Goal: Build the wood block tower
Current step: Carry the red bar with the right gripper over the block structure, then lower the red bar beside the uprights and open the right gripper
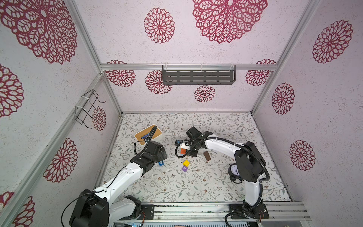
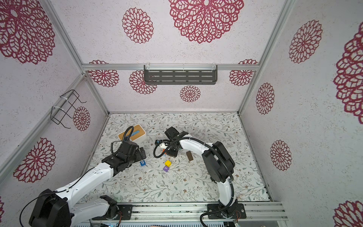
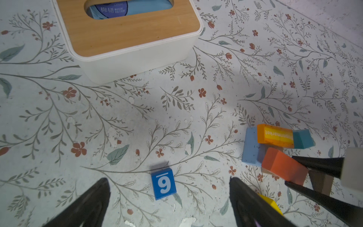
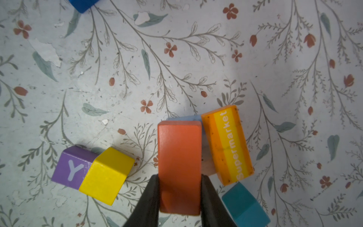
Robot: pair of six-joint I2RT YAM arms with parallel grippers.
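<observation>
My right gripper (image 4: 179,176) is shut on an orange-red block (image 4: 179,167) and holds it against a low pile. In that pile a "Supermarket" block (image 4: 227,145) lies across a light blue block (image 3: 251,147) with a teal block (image 4: 245,206) beside its end; no taller tower shows. The left gripper (image 3: 168,179) hangs open just above the blue "9" cube (image 3: 163,183), one finger on each side and neither touching it. A yellow cube (image 1: 186,163) and a purple "Y" cube (image 1: 184,169) touch each other near the pile. A dark brown bar (image 1: 207,156) lies to the right.
A white box with a wooden lid (image 1: 148,134) stands at the back left of the floral mat. A black alarm clock (image 1: 234,171) stands under the right arm's elbow. Walls close in three sides; a rail (image 1: 196,211) runs along the front.
</observation>
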